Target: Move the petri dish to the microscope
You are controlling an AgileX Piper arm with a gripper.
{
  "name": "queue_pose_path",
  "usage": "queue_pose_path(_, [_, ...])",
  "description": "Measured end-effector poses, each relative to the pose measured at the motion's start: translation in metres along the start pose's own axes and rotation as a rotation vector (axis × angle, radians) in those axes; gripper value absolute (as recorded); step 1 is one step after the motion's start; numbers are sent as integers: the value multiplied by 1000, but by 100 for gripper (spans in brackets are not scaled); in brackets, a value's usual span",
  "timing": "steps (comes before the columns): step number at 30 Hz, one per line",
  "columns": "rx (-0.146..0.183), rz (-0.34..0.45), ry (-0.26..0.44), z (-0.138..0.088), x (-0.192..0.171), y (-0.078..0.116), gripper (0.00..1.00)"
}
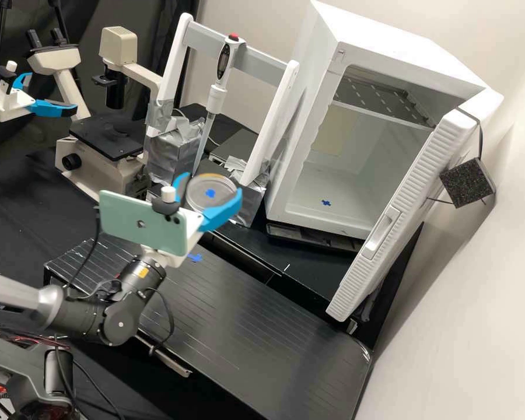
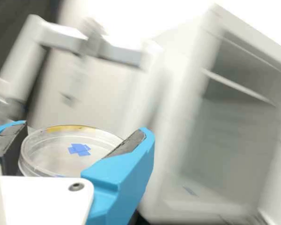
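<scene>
My gripper is at mid-height over the back edge of the black platform, its two blue fingers shut on the round clear petri dish. The dish has a blue cross mark and lies roughly flat between them. In the wrist view the gripper grips the petri dish by its sides, with an orange-yellow patch at the rim. The cream microscope with its black stage stands at the back left, apart from the dish and farther left than it.
A white rack holding a pipette stands behind the dish, by foil-wrapped blocks. To the right is a white incubator with its door open. A second blue-fingered gripper hangs at the far left, near the microscope. The black platform lies in front.
</scene>
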Motion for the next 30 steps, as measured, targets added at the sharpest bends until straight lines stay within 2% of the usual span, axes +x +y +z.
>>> queue_pose_path(2, [17,-26,87,-14,1,-5,0])
queue_pose_path(6, [72,-104,256,-37,4,-18,0])
queue_pose_path(10, [74,-174,410,-56,12,-31,0])
queue_pose_path(13, [62,-176,486,-72,21,-38,0])
queue_pose_path(19, [53,-175,514,-103,38,-48,0])
queue_pose_path(21, [64,-185,510,-111,44,-51,0])
queue_pose_path(24, [64,-195,495,-121,55,-54,0])
queue_pose_path(30, [83,-234,427,-136,85,-65,0])
